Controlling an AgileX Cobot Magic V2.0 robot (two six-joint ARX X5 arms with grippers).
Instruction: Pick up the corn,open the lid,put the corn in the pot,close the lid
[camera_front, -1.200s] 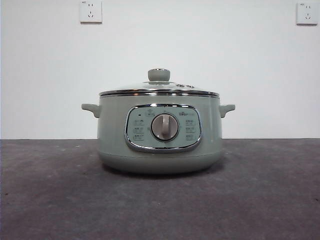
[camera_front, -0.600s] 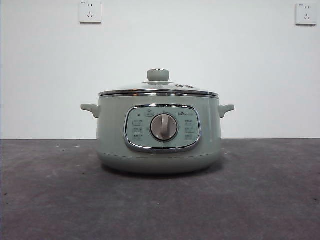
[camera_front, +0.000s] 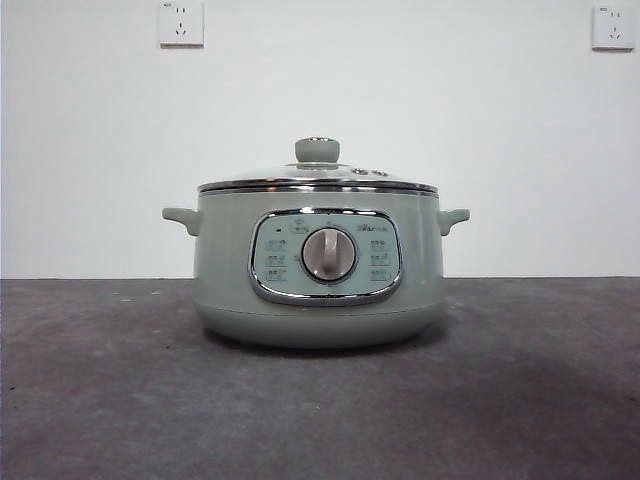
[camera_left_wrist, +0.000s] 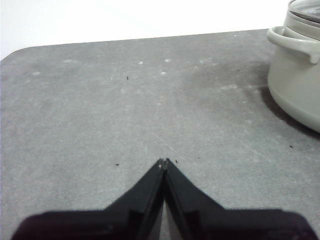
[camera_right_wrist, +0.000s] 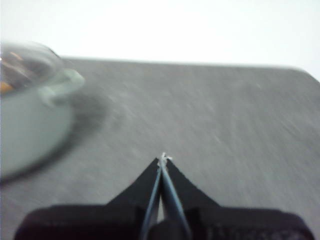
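Lid (camera_front: 318, 176) on pot (camera_front: 318, 270), mid-table (camera_front: 120, 400).

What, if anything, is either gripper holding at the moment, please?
Nothing is held. The left gripper and the right gripper are both shut on nothing above the table, beside the pot.

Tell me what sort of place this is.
Probably an indoor test bench rather than a home kitchen: a lone pot with its lid on stands on a bare dark grey table, before a plain white wall with two sockets.
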